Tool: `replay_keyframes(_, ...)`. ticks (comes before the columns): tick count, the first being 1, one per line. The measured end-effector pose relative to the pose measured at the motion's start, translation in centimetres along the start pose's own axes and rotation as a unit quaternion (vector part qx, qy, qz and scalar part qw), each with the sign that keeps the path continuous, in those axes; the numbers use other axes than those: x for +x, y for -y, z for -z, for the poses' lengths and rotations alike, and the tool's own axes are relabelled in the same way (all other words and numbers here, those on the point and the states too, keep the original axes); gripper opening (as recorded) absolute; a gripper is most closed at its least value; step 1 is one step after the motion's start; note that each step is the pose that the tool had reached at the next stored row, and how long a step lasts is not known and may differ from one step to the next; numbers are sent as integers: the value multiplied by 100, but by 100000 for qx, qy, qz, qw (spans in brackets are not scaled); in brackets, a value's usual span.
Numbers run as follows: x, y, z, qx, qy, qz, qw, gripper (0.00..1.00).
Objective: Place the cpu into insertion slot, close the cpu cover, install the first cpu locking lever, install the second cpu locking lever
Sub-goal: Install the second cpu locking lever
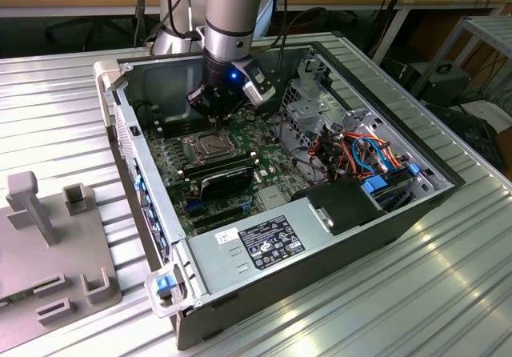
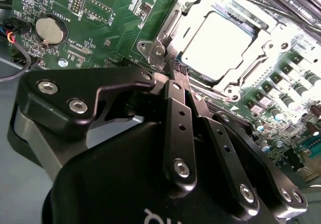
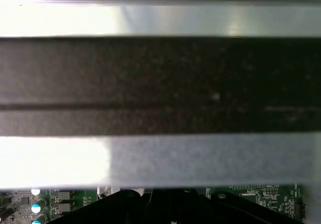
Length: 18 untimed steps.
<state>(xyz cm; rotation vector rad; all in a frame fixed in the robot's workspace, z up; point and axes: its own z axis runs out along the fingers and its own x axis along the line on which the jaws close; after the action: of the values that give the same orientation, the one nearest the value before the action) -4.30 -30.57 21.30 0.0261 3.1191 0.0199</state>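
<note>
In the exterior view, my arm reaches down into the open grey metal computer case (image 1: 320, 262). The black gripper (image 1: 218, 119) hangs low over the green circuit board. The small square insertion slot with a silver metal frame (image 1: 209, 144) sits just below and in front of its tips. I think it is this low because the parts at the slot are small and thin.

In the second wrist view, the gripper (image 2: 179, 76) has its two fingers (image 2: 176, 118) pulled in so the tips meet. I cannot tell if a thin wire lever is pinched between them. Pinched tips make a narrow point, and I think that helps it work at the slot's corner.

Just past the tips lies the flat square cpu with a dull silver top (image 2: 220, 38), flat in the slot. The thin silver cpu cover with a square hole (image 2: 168, 28) lies down around it, so I judge the chip is in and the cover is closed. A round silver coin battery (image 2: 50, 30) sits off to one side, well apart.

In the first wrist view, a blurry dark band crosses close by. I cannot tell what it is. A strip of green board (image 3: 251, 191) peeks out beside the gripper's dark body.
</note>
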Motion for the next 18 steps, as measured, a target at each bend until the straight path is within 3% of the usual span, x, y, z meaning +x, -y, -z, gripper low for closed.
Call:
replay_keyframes(5, 0, 16, 0, -1, 1, 2, 100000, 11)
replay_keyframes(18, -2, 141, 1, -5, 4, 2, 100000, 11)
